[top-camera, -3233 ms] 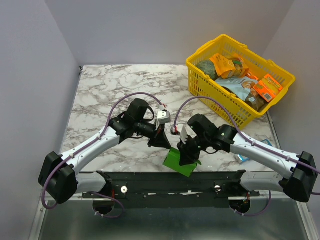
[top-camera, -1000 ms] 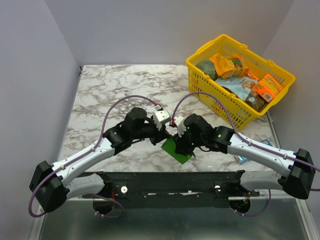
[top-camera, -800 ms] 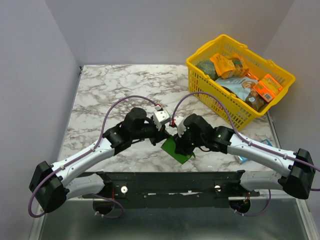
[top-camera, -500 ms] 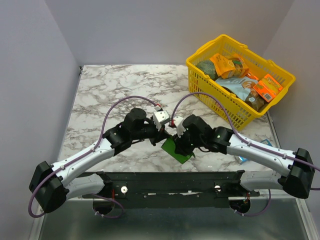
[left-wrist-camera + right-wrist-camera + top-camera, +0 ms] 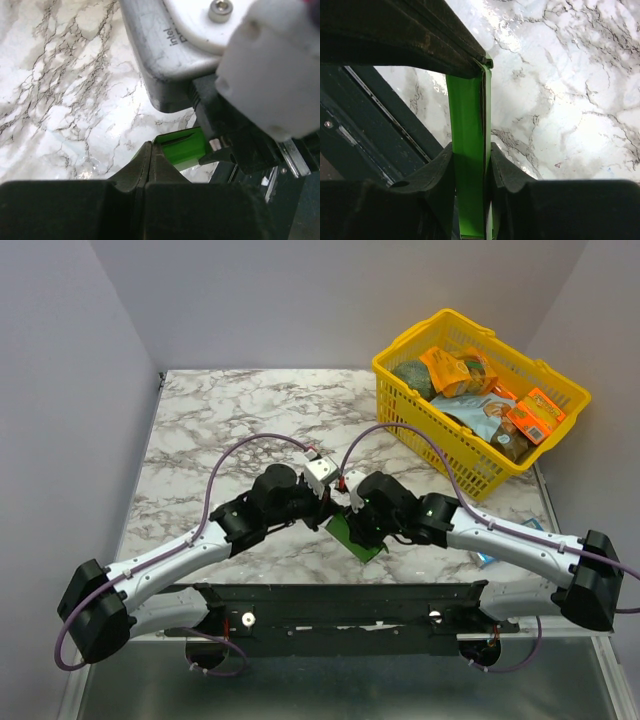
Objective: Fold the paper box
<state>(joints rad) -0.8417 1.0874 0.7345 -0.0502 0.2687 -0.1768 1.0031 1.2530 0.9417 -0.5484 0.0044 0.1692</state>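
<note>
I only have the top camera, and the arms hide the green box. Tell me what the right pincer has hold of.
Observer: In the right wrist view, the right pincer is clamped on the paper box. The green card stands edge-on between its fingers.
Operator: Now report the left one.
Observer: In the left wrist view, the left pincer is shut, with its tips right at a corner of the green card. I cannot tell whether it pinches a flap.
</note>
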